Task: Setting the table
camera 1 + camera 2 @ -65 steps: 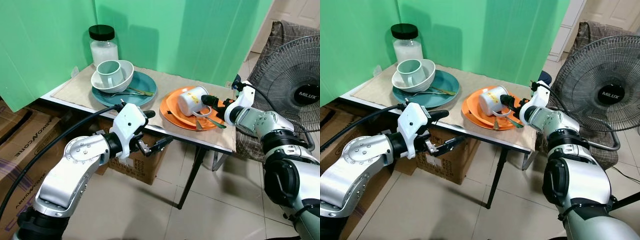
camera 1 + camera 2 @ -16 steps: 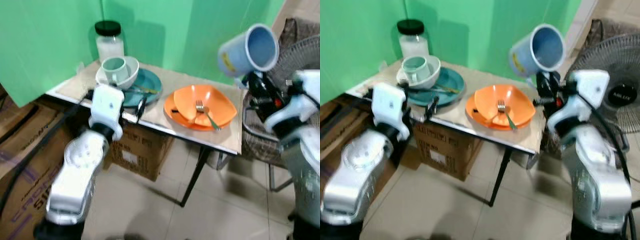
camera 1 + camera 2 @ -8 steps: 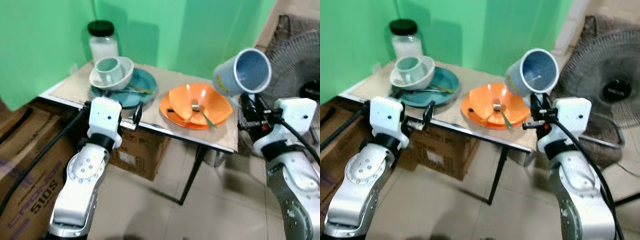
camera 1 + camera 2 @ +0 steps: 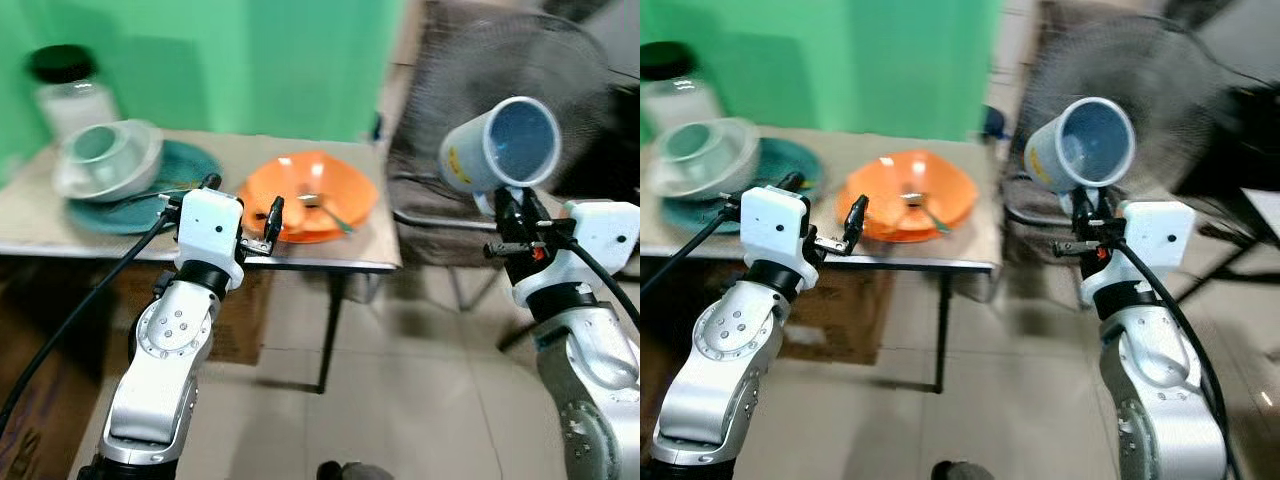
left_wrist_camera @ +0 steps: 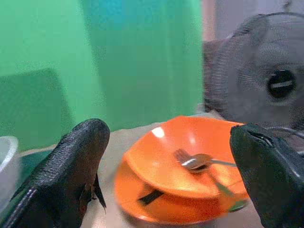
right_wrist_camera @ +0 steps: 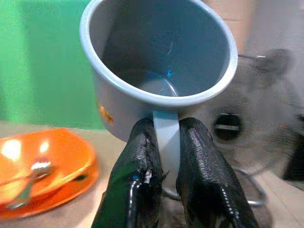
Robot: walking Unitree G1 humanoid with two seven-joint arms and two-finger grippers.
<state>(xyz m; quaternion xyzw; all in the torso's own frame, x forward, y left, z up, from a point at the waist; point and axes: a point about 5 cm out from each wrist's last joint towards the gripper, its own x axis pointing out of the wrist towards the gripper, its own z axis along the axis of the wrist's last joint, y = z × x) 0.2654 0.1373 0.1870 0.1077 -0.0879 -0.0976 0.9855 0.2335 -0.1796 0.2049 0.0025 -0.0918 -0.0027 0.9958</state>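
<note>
The grey-blue plastic mug (image 4: 1081, 145) is being held by its handle between the right gripper (image 6: 166, 142) fingers, well clear of the tabletop (image 4: 360, 255), and should be kept level; left gripper (image 5: 166, 156) fingers are spread wide.

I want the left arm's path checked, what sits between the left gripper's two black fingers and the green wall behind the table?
In the left wrist view, the open left gripper faces an orange bowl on an orange plate, a metal fork inside.
</note>
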